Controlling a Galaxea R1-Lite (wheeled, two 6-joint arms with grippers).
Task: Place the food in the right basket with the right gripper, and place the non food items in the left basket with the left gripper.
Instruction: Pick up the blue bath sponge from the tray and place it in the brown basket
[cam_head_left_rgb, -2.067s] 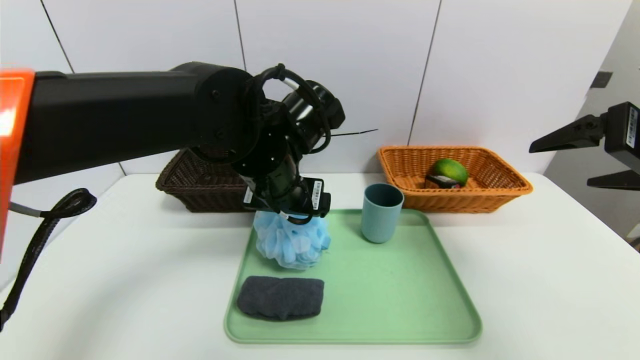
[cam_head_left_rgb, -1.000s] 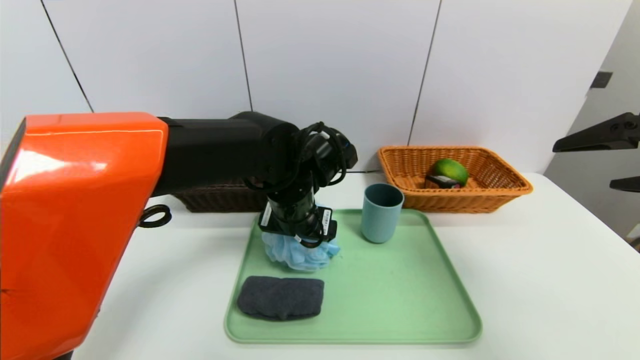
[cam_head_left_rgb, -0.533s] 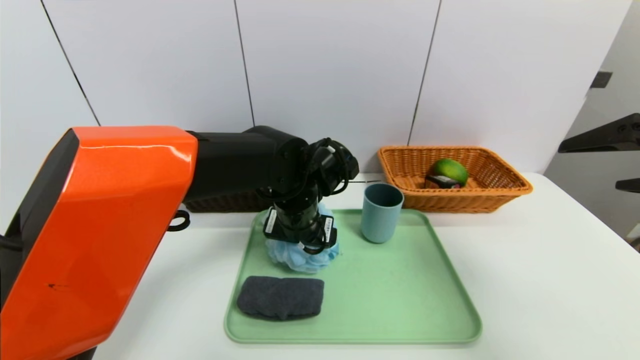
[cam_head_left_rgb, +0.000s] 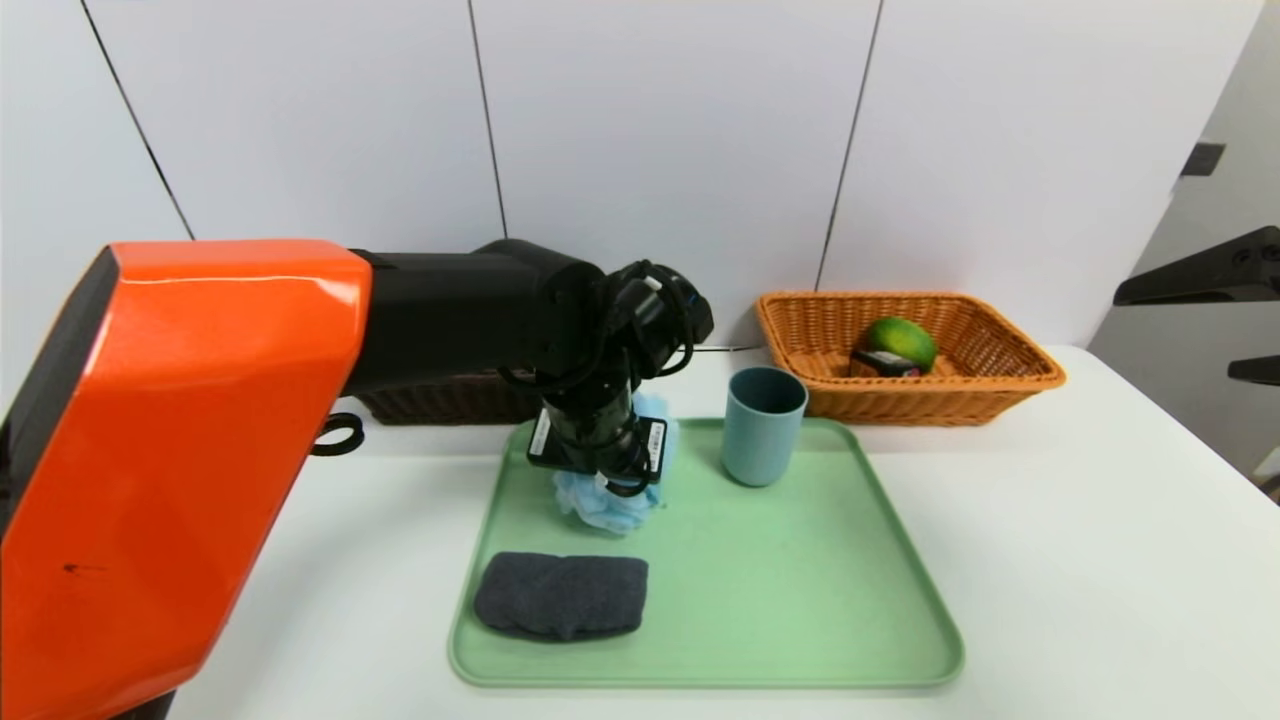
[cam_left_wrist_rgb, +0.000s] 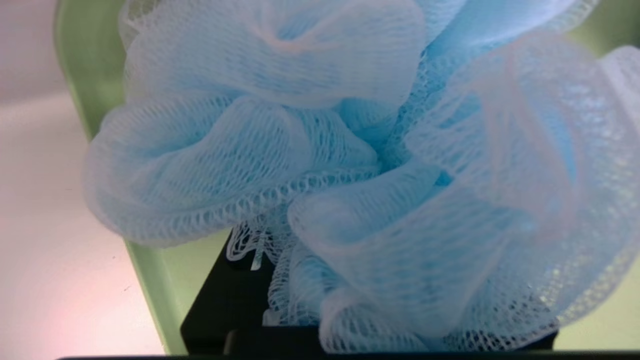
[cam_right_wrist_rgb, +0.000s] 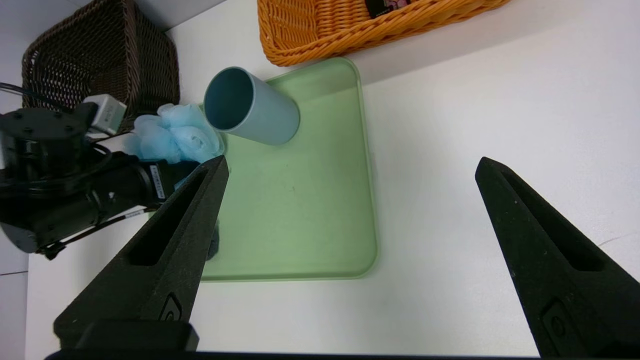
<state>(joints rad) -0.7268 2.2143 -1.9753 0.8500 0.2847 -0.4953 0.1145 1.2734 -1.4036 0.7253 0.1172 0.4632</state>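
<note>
My left gripper (cam_head_left_rgb: 604, 492) points down over the back left of the green tray (cam_head_left_rgb: 800, 600), shut on the light-blue bath puff (cam_head_left_rgb: 606, 508), which bulges around it. The puff (cam_left_wrist_rgb: 320, 150) fills the left wrist view, with one black finger (cam_left_wrist_rgb: 220, 305) showing beside it. The teal cup (cam_head_left_rgb: 763, 425) stands upright on the tray's back edge. A dark grey towel (cam_head_left_rgb: 562, 595) lies at the tray's front left. The green fruit (cam_head_left_rgb: 900, 342) and black box (cam_head_left_rgb: 885, 362) lie in the orange basket (cam_head_left_rgb: 1000, 385). My right gripper (cam_right_wrist_rgb: 350, 162) hangs open, high at the far right.
The dark brown basket (cam_head_left_rgb: 440, 400) stands behind the left arm, mostly hidden by it. The left arm's big orange shell (cam_head_left_rgb: 190, 450) blocks the table's left side. The white table (cam_head_left_rgb: 1100, 560) spreads to the right of the tray.
The left gripper came down onto the bath puff and closed on it; the puff now looks squeezed narrower and slightly raised. The right arm moved a little to the right.
</note>
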